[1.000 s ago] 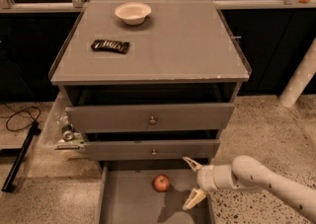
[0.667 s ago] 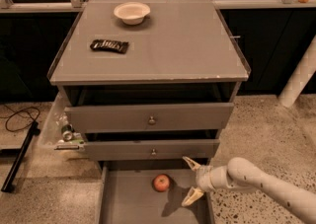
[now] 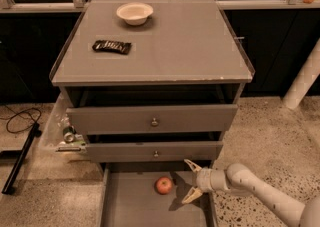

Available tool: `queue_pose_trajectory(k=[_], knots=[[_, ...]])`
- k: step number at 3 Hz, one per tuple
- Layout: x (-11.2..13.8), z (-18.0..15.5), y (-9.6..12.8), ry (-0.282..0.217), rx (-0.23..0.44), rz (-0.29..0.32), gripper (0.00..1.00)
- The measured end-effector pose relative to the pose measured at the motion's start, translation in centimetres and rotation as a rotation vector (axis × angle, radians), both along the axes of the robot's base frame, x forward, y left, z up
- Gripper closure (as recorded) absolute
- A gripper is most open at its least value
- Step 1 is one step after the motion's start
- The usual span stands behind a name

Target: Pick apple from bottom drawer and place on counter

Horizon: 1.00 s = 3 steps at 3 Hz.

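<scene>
Looked down on a speckled stone floor (image 3: pixel 265 126) with a grey cabinet at its middle. Found the counter (image 3: pixel 175 56) on top, carrying a white bowl (image 3: pixel 134 12) near the back and a dark wrapper (image 3: pixel 112 46) left of centre. Saw two knobbed drawers (image 3: pixel 152 119) partly out, and the bottom drawer (image 3: pixel 130 206) open beneath them. Found the apple (image 3: pixel 163 185) resting on that drawer's floor, near its back. Caught the gripper (image 3: pixel 185 181) low at the drawer's right side, fingers (image 3: pixel 191 165) spread wide toward the apple, just beside it, not touching.
</scene>
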State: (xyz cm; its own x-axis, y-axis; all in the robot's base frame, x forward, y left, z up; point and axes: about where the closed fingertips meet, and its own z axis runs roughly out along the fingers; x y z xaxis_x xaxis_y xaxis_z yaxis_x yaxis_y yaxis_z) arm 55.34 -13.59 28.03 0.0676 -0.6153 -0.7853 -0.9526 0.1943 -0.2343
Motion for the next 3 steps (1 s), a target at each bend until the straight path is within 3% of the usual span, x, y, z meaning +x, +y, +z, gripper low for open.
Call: queue_pose_trajectory(k=[1,2,3], knots=[[1.0,-3.1,0.5,0.014,0.005,0.024,0.00],[1.0,-3.2,0.5,0.015,0.005,0.024,0.00],[0.6,-4.8,1.5,0.057,0.011,0.024,0.00]])
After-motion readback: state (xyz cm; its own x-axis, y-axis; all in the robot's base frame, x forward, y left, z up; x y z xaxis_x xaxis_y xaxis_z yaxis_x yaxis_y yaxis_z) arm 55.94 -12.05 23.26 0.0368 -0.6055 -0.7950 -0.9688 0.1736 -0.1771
